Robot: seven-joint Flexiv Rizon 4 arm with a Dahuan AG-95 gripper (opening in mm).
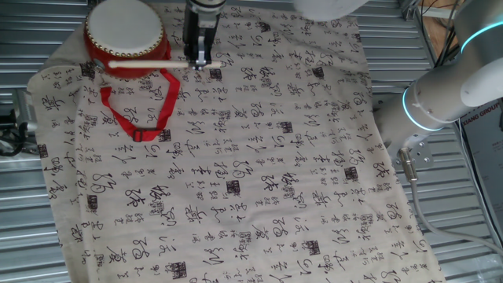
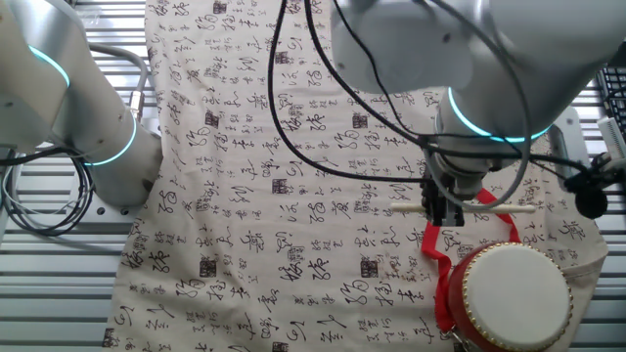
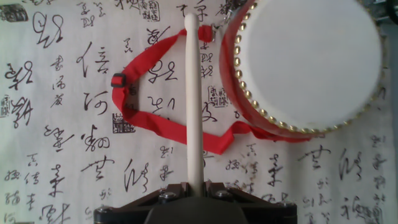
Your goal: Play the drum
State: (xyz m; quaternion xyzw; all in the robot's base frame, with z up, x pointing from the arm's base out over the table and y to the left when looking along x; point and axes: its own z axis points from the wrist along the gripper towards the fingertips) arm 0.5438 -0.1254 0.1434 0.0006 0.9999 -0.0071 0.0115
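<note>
Hand view, pincer [image 3: 194,186] clamped on stick [image 3: 193,93], drum [image 3: 308,65] on calligraphy-printed cloth [image 3: 62,124], corrugated metal table [image 1: 440,259] beneath

Arm [image 2: 78,108] is chunky, silver-grey and rounded, with glowing cyan rings at the joints. Black cables [image 2: 323,137] loop off the wrist right above the claw [image 2: 440,210], and a grey hose hangs further back. Claw itself is dark metal with slim fingers [image 1: 198,47], plus small silver screws on its black base.
</note>
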